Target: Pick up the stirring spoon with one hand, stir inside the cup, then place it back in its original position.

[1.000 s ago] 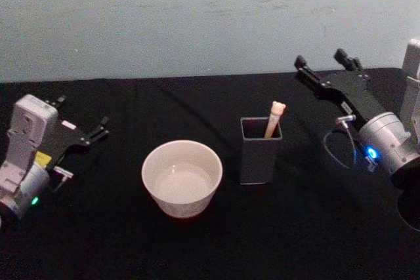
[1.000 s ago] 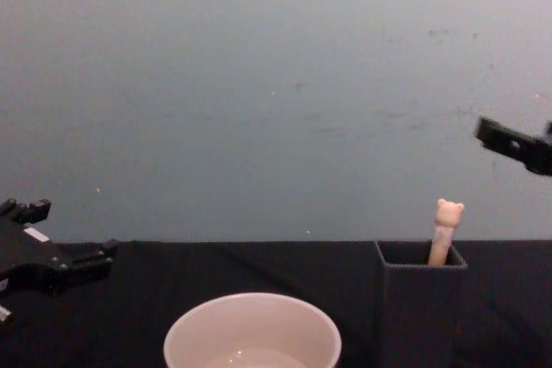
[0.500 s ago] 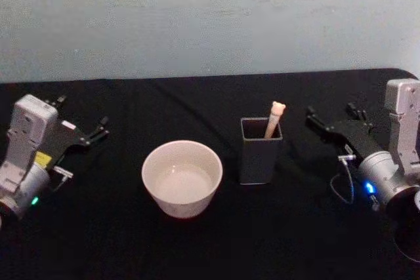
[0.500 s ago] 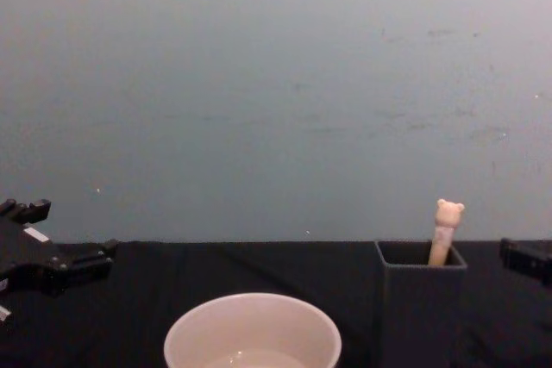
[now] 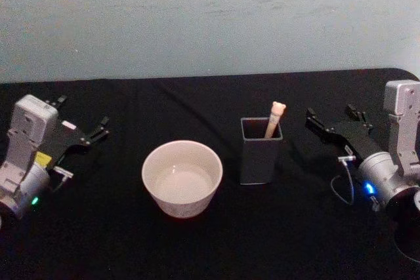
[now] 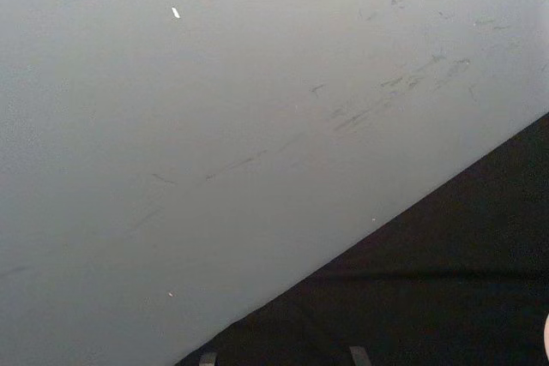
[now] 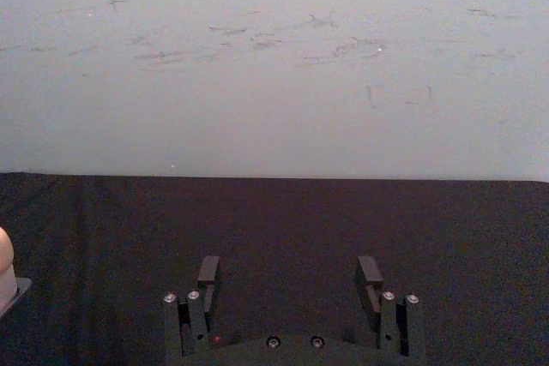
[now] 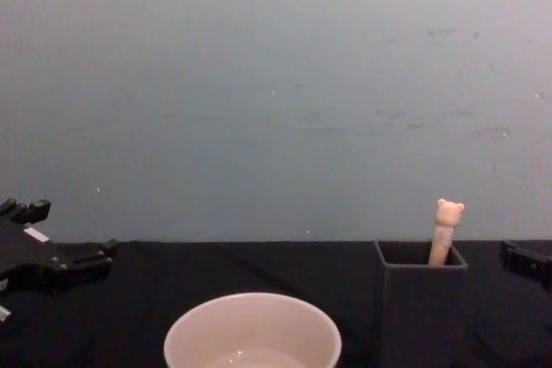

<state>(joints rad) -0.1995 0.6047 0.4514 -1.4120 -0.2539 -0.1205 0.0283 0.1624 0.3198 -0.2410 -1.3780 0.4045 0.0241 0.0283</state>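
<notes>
Head view: spoon (image 5: 275, 117) upright in holder (image 5: 260, 151)
Handling: light, stiff, slim; pinch bear handle
Right gripper (image 5: 333, 121): spread, empty, beside holder

A pale grey wall (image 6: 214, 109) marked with faint dark scuffs and a few small white specks meets a black tablecloth (image 6: 446, 280) along a slanted line. Two small grey tips (image 6: 360, 356) poke up at the cloth's near edge, and a sliver of something pale (image 6: 546, 336) sits beside it.
</notes>
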